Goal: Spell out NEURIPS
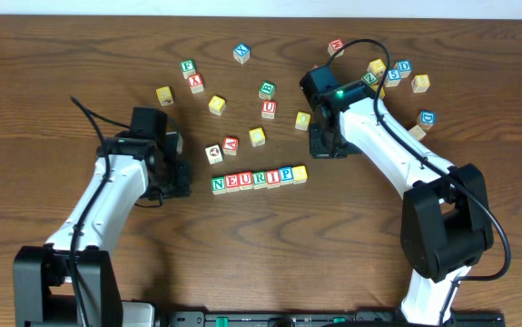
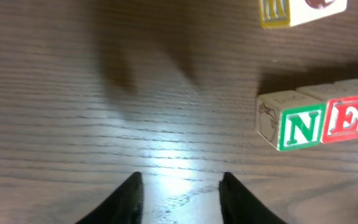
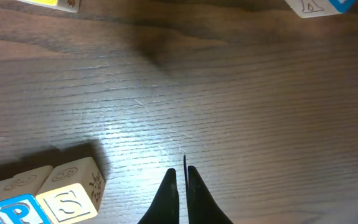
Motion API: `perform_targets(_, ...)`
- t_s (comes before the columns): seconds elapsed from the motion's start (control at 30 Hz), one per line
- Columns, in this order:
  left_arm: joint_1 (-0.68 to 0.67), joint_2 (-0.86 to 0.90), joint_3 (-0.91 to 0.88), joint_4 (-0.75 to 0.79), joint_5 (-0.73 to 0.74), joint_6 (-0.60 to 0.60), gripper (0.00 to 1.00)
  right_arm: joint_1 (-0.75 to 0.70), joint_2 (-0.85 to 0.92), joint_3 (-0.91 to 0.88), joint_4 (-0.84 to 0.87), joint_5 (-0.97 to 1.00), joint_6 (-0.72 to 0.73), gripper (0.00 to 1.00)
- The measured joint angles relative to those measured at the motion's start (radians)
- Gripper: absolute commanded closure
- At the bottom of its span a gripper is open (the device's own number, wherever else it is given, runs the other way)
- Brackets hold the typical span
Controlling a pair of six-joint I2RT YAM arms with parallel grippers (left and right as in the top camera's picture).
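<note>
The row (image 1: 259, 179) of seven cubes lies at the centre of the overhead frame on the table (image 1: 43, 91), cubes touching side to side and the line rising a little toward the right. It reads N, E, U, R, I, P, then a yellow-topped cube at the right end. The left gripper (image 1: 184, 180) sits just left of the row's N end, near it but apart. In the left wrist view its two fingers (image 2: 129, 199) rise from the bottom edge, spread, with only bare wood between them. The N cube (image 2: 300, 127) stands at the right of that frame, above and to the right of the fingertips, with the E cube (image 2: 343, 121) touching its far side. The right gripper (image 1: 322, 145) is above and to the right of the row's yellow end, near but clear of it. In the right wrist view its fingers (image 3: 169, 193) are pressed together at bottom centre, pinching nothing. The S cube (image 3: 73, 199) sits in the lower left corner of that frame, left of the fingertips and apart from them. The P cube (image 3: 17, 211) touches its left side.
</note>
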Motion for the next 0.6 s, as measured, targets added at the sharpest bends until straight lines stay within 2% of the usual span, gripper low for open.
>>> perform_targets(0.37, -0.070, 0.000, -0.029, 0.078, 0.001, -0.017, 0.65, 0.000, 0.000, 0.000, 0.015, -0.045, 0.002, 0.99)
perform_targets(0.43, -0.070, 0.000, -0.050, 0.092, 0.000, -0.027, 0.70, 0.000, 0.000, 0.000, 0.015, -0.052, 0.002, 0.99)
perform_targets(0.6, -0.070, 0.003, -0.080, 0.096, 0.000, -0.043, 0.75, 0.000, 0.000, 0.000, 0.022, -0.066, 0.005, 0.99)
